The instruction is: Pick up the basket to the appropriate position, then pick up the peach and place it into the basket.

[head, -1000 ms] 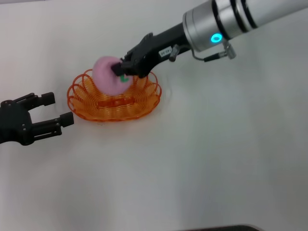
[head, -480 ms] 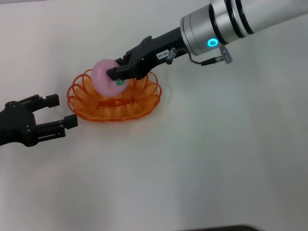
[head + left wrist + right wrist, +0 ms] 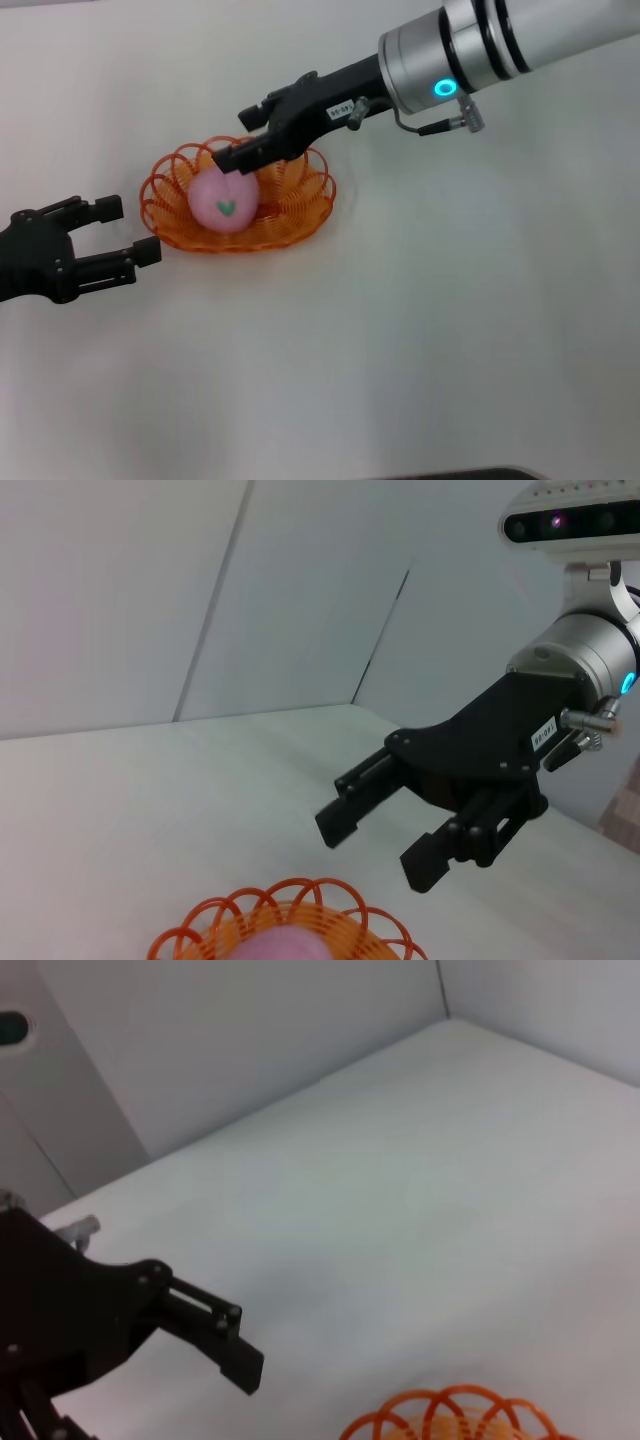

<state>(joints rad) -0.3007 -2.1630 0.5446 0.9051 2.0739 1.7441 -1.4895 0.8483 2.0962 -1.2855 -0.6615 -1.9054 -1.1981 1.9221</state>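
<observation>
Peach (image 3: pixel 222 203) in orange wire basket (image 3: pixel 300 205), just below right gripper (image 3: pixel 240 135), fingers spread, empty. Left gripper (image 3: pixel 125 230) beside basket, spread; wrist views cut peach off.

Right gripper (image 3: pixel 243 132): held out, jaws spread, arm extended.
Left gripper (image 3: pixel 122 230): parked low, jaws parted.

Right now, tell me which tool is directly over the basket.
The right tool, open above the basket and peach. The left tool sits open beside the rim.
</observation>
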